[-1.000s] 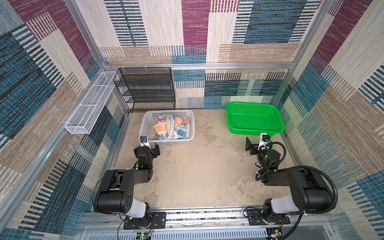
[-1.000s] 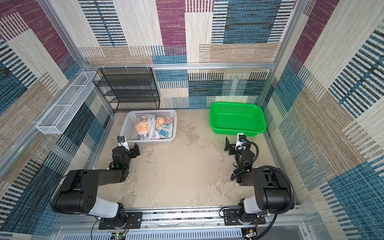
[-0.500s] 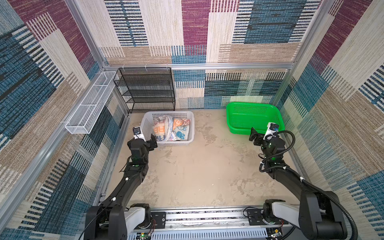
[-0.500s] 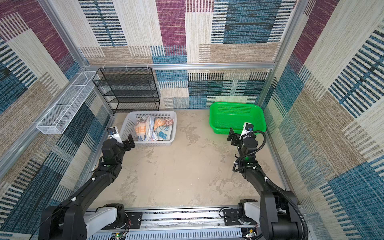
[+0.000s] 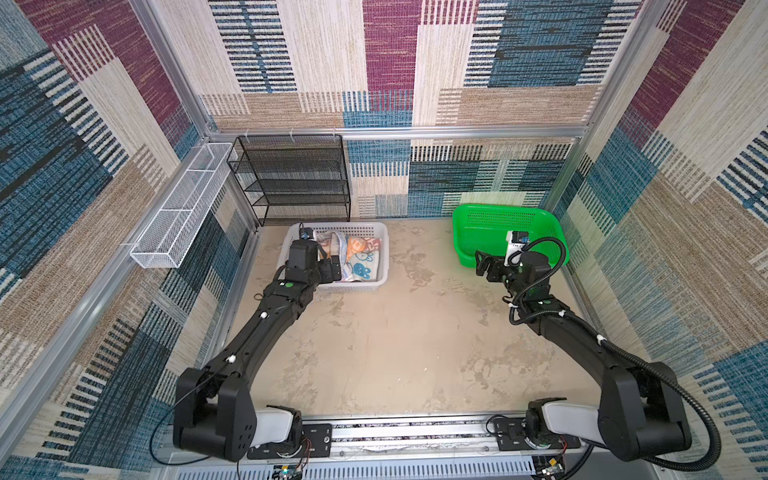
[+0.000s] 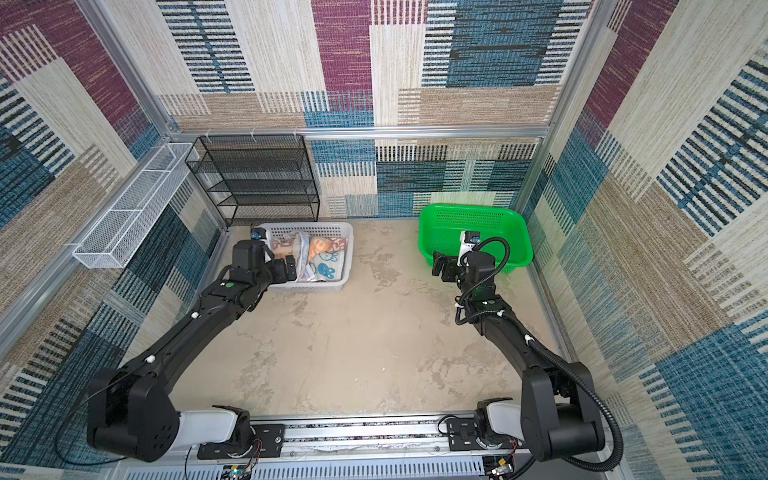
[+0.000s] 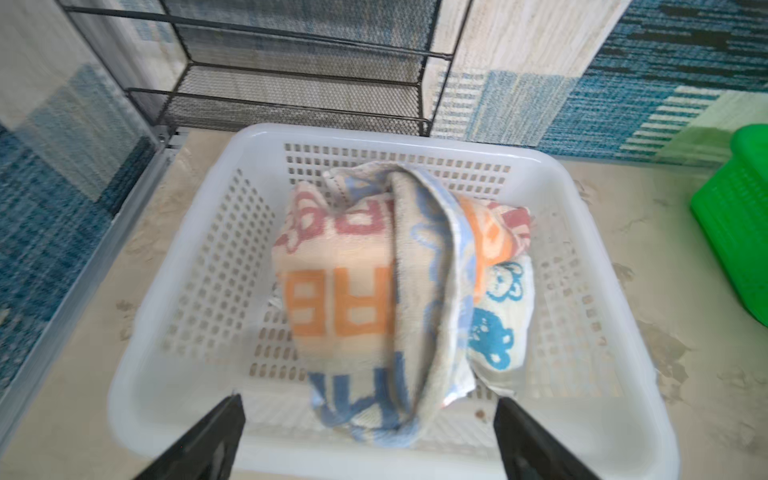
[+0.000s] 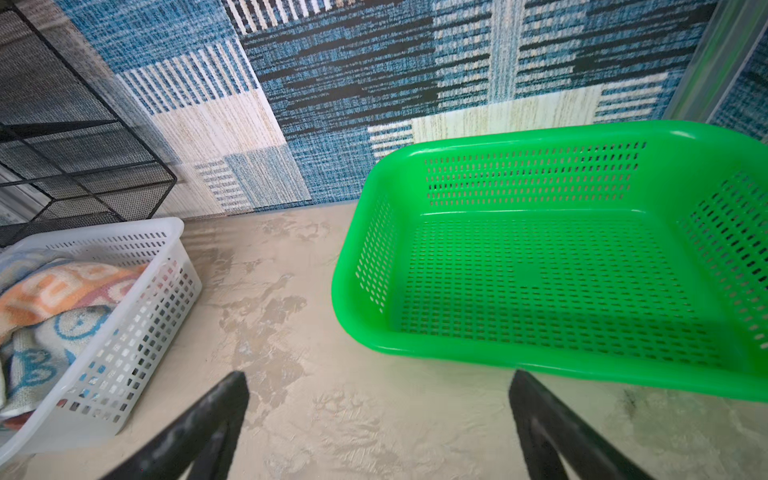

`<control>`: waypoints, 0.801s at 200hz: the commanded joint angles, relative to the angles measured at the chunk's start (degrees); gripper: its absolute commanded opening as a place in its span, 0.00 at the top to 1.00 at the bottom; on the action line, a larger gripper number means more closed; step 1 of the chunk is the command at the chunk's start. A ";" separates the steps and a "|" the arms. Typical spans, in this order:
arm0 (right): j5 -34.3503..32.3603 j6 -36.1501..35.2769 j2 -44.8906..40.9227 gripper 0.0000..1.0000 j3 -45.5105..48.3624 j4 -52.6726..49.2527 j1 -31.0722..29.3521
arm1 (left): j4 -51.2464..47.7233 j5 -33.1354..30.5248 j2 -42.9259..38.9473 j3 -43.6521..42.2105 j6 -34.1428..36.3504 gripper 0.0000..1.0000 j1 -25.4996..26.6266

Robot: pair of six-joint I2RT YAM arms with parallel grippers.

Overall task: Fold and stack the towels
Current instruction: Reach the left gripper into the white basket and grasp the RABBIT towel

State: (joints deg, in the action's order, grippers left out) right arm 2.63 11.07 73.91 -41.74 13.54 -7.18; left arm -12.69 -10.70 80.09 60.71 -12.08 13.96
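1. Judging from how things lie, the task has barely begun. The towels (image 5: 353, 257) sit in a crumpled heap inside the white basket (image 5: 361, 286), upper left of centre in both top views. None is spread, folded or stacked.
2. The left wrist view shows a striped lettered towel (image 7: 332, 291) on top, a cream-and-blue one (image 7: 428, 291) draped over the middle, and a white one with blue animal faces (image 7: 498, 316) beside it. That view is soft, so there may be more cloths beneath; I cannot count them.
3. The green basket (image 5: 461, 232), upper right of centre, holds nothing, and the table (image 5: 395, 353) between the baskets carries no towel.
4. The left gripper (image 5: 332, 268) hovers at the white basket's near rim. Its fingers (image 7: 212, 436) are spread wide and grip nothing.
5. The right gripper (image 5: 484, 264) hangs just before the green basket's near left corner. Its fingers (image 8: 199, 432) are equally spread and empty.
6. What is left is everything: each towel has to be lifted out, flattened, folded and piled.
7. A second ago both arms were more bent at the elbows, reaching just short of the baskets, with their grippers over bare table. Now both are stretched forward to the baskets. The towels and both baskets lie where they did.
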 commanded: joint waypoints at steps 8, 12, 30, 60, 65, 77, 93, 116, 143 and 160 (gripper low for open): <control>2.42 2.71 1.33 0.00 -1.20 -2.09 -0.38 | -5.49 -1.67 7.88 7.38 -2.49 0.08 2.45; 2.54 2.70 1.46 0.00 -1.20 -1.97 -0.46 | -5.81 -1.59 9.17 8.42 -2.78 0.09 2.48; 2.60 2.99 1.34 0.00 -0.95 -1.66 -0.47 | -7.26 -2.05 14.29 12.91 -4.27 0.20 2.57; 3.51 2.75 1.32 0.00 -0.80 -1.35 -0.55 | -9.29 -3.16 20.33 18.79 -5.91 0.39 2.57; 3.61 2.73 1.32 0.00 -0.82 -1.33 -0.55 | -9.37 -2.71 20.93 19.42 -6.06 0.42 2.57; 3.63 2.56 1.39 0.00 -0.86 -1.34 -0.55 | -9.44 -1.68 22.34 20.67 -6.25 0.48 2.57; 3.76 2.42 1.51 0.00 -0.72 -1.16 -0.54 | -9.35 -1.42 23.81 21.74 -6.88 0.58 2.52; 4.22 2.46 1.81 0.01 -0.62 -0.90 -0.60 | -10.07 -0.75 25.08 23.02 -7.43 0.86 2.57; 4.60 2.55 1.96 0.01 -0.32 -0.49 -0.54 | -10.23 0.55 23.62 23.36 -7.32 1.00 2.81; 4.95 2.76 2.08 0.01 -0.14 -0.06 -0.60 | -10.18 1.54 21.73 23.65 -6.36 1.00 3.33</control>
State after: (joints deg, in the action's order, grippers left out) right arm 6.42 13.19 75.81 -42.13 11.31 -7.70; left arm -22.11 -11.62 104.36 83.44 -18.24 16.75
